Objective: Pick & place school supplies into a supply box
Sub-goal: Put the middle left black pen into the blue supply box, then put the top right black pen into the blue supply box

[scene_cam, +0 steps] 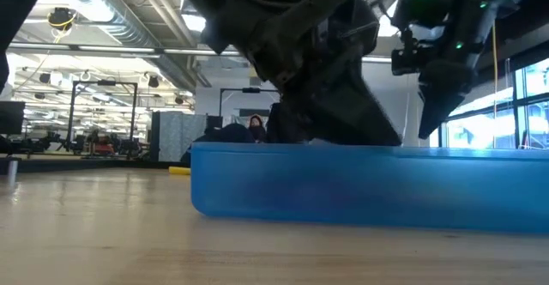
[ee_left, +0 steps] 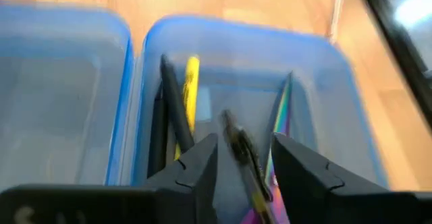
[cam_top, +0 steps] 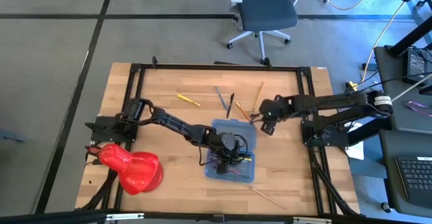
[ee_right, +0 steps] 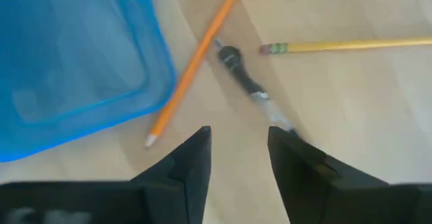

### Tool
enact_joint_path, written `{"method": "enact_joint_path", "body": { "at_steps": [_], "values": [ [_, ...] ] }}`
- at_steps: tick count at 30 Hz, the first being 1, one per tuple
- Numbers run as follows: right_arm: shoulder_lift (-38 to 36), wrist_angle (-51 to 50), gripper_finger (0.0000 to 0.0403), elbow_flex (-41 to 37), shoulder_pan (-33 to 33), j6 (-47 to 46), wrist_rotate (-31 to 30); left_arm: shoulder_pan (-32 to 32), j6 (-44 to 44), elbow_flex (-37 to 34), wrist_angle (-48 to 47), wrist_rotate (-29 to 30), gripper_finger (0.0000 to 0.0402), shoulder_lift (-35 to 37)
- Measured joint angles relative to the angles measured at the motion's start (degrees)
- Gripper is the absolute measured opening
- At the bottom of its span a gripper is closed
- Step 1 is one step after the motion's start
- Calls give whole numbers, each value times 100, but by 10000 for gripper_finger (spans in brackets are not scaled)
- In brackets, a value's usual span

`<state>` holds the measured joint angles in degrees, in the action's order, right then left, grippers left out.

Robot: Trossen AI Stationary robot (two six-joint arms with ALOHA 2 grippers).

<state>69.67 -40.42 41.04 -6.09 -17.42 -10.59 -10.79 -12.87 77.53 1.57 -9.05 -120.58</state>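
Here I am seeing the supply box (cam_top: 233,150) lying open near the worktop's (cam_top: 169,116) middle, long axis running near to far. My left claw (ee_left: 244,158) is hanging over its near half, fingers parted around a dark pen (ee_left: 241,158), though I cannot tell if they are gripping it; a yellow pen (ee_left: 190,92) is lying lengthwise beside it. My right claw (ee_right: 237,151) is hovering open just beyond the box's far right corner, over an orange pencil (ee_right: 196,59) slanting along the box edge and a black pen (ee_right: 246,82). A red blob (cam_top: 131,166) is sitting at near left.
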Motion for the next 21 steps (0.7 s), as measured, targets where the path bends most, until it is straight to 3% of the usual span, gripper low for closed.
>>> {"method": "enact_joint_path", "body": {
  "at_steps": [8,13,21],
  "values": [
    [35,363,152,0,-849,1668,728,114,316,0,-611,91,155,488],
    [300,379,152,2,-1137,2017,743,249,429,-78,-1097,460,151,778],
    [1006,297,152,4,-1489,2216,722,508,520,-641,-867,807,154,1127]
  ]
}}
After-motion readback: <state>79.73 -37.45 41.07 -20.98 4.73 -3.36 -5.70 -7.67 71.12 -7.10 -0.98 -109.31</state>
